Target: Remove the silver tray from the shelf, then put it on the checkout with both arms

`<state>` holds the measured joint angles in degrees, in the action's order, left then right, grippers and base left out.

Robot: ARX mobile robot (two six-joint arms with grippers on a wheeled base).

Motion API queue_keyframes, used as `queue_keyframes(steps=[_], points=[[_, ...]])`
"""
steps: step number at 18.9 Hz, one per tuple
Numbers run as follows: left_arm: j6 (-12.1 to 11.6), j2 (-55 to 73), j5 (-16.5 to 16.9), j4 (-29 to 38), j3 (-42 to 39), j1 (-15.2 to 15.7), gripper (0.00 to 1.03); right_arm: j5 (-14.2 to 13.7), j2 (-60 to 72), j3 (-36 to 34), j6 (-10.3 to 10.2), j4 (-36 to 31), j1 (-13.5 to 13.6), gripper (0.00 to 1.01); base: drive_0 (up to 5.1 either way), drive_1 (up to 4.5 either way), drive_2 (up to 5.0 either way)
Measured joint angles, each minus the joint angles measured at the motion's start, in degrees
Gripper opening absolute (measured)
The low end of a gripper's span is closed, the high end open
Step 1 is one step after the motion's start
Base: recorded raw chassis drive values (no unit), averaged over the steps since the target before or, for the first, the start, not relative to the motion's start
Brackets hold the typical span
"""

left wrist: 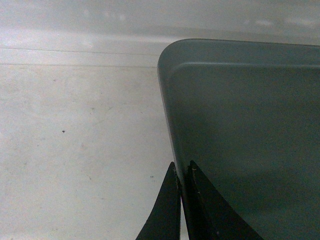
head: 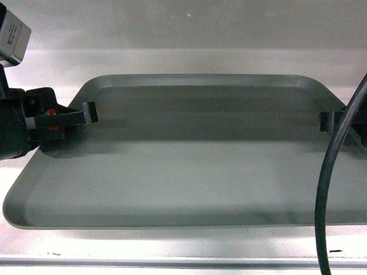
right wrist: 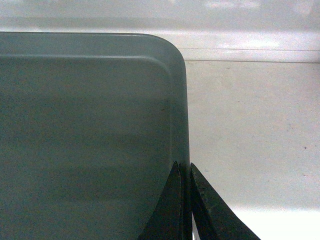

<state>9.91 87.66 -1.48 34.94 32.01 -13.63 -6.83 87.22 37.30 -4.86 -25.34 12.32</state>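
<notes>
The silver tray [head: 189,160] lies flat on the white shelf [head: 172,255], its far rim close to the white back panel. My left gripper [head: 87,113] is shut on the tray's left rim, one finger inside and one outside. In the left wrist view the left gripper [left wrist: 183,169] pinches the tray [left wrist: 250,140] below its far corner, above the shelf board [left wrist: 75,140]. My right gripper [head: 325,121] is shut on the right rim. In the right wrist view the right gripper [right wrist: 183,169] clamps the tray [right wrist: 85,135] edge beside the bare board [right wrist: 250,125]. The checkout is out of view.
A black cable [head: 324,195] hangs down from the right arm across the tray's right end. The shelf's front lip [head: 172,262] runs just below the tray's near rim. The back panel [head: 189,28] stands close behind the tray.
</notes>
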Motion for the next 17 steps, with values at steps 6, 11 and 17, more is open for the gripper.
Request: queue_keyframes(steps=[6, 11, 17], points=[[0.0, 0.1, 0.0, 0.1, 0.0, 0.0, 0.03, 0.0, 0.0, 0.0, 0.0, 0.0, 0.0, 0.03, 0.1, -2.83, 3.0], [0.0, 0.1, 0.0, -0.1, 0.0, 0.0, 0.03, 0.0, 0.0, 0.0, 0.0, 0.1, 0.0, 0.03, 0.0, -4.33, 4.3], [0.0, 0.1, 0.0, 0.1, -0.1, -0.2, 0.03, -0.2, -0.3, -0.2, 0.0, 0.1, 0.0, 0.03, 0.0, -4.33, 4.3]])
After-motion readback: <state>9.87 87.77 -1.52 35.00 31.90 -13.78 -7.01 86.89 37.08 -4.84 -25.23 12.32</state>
